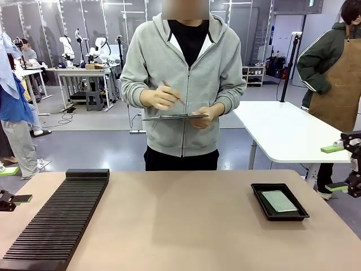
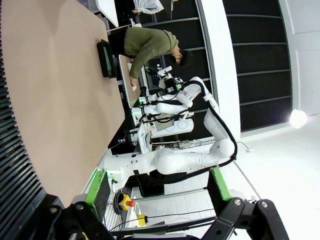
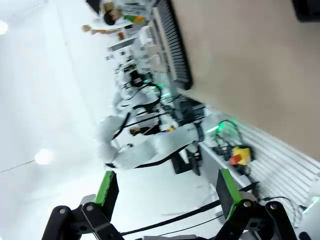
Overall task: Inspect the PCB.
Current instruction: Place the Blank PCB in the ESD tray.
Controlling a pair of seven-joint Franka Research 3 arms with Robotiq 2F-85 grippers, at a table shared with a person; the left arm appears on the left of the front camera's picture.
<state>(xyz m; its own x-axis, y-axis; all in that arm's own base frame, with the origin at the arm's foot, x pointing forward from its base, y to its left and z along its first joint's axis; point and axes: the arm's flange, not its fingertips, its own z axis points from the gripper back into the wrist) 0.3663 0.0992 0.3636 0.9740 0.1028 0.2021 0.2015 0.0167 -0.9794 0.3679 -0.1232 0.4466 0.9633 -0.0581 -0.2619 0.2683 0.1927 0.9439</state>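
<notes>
A black ribbed rack (image 1: 56, 217) occupies the table's (image 1: 180, 226) left side. At right, a black tray (image 1: 280, 201) holds the PCB (image 1: 279, 200), lying flat. Left gripper (image 1: 14, 199) and right gripper (image 1: 350, 166), jaws open, flank the table; a person (image 1: 183, 84) holds a tablet (image 1: 175, 117).

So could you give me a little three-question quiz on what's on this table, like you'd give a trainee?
1. True or false: the PCB lies inside the black tray.
2. Which tool is nearer the tray? A) left tool B) right tool
3. Fill in: the person's hands hold a stylus over a ____.

Key:
1. True; the green board lies flat in the tray.
2. B; it hangs open at the table's right edge, while the left tool sits open beside the black slotted rack.
3. Tablet.
</notes>
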